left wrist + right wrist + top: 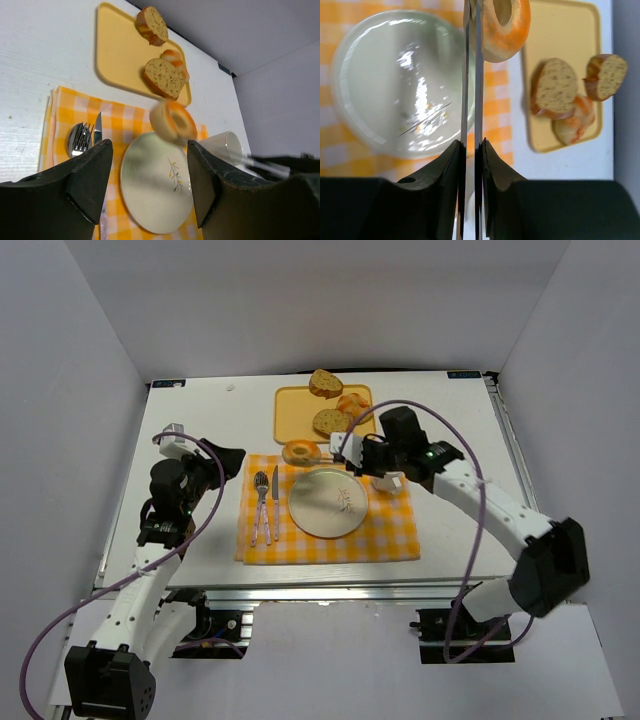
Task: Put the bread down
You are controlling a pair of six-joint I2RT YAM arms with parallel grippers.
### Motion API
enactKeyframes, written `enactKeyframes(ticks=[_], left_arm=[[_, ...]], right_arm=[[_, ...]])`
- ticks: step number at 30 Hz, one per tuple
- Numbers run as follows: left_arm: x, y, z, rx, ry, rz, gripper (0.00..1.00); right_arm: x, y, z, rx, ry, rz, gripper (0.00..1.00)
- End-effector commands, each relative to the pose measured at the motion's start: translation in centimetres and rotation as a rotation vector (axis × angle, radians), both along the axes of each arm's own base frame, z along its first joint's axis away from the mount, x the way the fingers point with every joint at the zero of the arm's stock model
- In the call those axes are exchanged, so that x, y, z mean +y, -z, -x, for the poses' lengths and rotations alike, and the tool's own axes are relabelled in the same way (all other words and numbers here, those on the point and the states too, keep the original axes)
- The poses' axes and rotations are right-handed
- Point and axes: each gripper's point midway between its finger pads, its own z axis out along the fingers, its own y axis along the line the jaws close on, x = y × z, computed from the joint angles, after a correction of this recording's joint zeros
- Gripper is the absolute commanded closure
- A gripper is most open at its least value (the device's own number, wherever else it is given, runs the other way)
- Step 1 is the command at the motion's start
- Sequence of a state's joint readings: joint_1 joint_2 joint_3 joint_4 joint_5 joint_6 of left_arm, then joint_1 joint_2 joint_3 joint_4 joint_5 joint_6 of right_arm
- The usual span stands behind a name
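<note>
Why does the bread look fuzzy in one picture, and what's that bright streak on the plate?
Left wrist view: the bread is smeared, likely motion blur, as are the tongs. Right wrist view: the plate shows white glare, and the slices look soft. Top view: evenly lit, sharp.

Plate (328, 502): glossy ceramic. Cloth (390, 535): matt woven fabric. Tray (293, 412), 12 o'clock: smooth matt plastic. Cutlery (80, 139): polished metal. Bread (514, 37): smooth crust.
</note>
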State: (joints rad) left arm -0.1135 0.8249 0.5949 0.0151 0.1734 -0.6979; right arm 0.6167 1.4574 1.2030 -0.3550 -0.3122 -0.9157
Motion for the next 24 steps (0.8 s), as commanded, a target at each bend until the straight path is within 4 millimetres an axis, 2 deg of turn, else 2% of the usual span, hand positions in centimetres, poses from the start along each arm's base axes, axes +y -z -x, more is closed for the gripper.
enactKeyframes(ticks=[1,2,3,6,9,14,15,16,19,24], left_arm=[[-0.4,-0.7,-0.4,-0.043,0.018,0.017,0.29],[-0.6,-0.7,-0.5,-0.042,0.023,0.019,0.29],[-0.6,-0.5,-0.7,-0.038,0.023,0.024,0.29],[-1.0,-0.3,-1.3,-0.037,0.042,0.038,0.29],[-1.6,0.1,-1.9,-0.026,0.070,0.040,0.29],[-2.0,-0.1,-2.6,-0.019,0.094,0.029,0.29],[-2.0,-0.5,-2.7,-0.027,0.096,0.024,0.29],[-2.0,-0.5,-2.7,-0.026,0.096,0.022,0.29],[-1.9,-0.6,-2.7,-0.029,0.093,0.022,0.29],[-1.8,-0.4,-2.4,-0.037,0.078,0.044,0.29]], right_arm=[[-2.6,0.8,6.0,0.107,-0.117,0.057,0.96],[-3.5,2.1,7.1,0.138,-0.112,0.080,0.96],[-4.2,1.6,7.7,0.123,-0.099,0.072,0.96],[-5.7,3.1,8.8,0.131,-0.052,0.088,0.93],[-6.4,4.8,8.9,0.152,-0.012,0.106,0.90],[-6.2,6.0,8.4,0.168,0.016,0.109,0.80],[-6.2,5.9,8.4,0.169,0.015,0.110,0.78],[-6.3,6.0,8.4,0.168,0.014,0.114,0.70],[-6.3,5.9,8.7,0.170,-0.009,0.119,0.57],[-6.1,4.3,8.9,0.142,-0.026,0.090,0.51]])
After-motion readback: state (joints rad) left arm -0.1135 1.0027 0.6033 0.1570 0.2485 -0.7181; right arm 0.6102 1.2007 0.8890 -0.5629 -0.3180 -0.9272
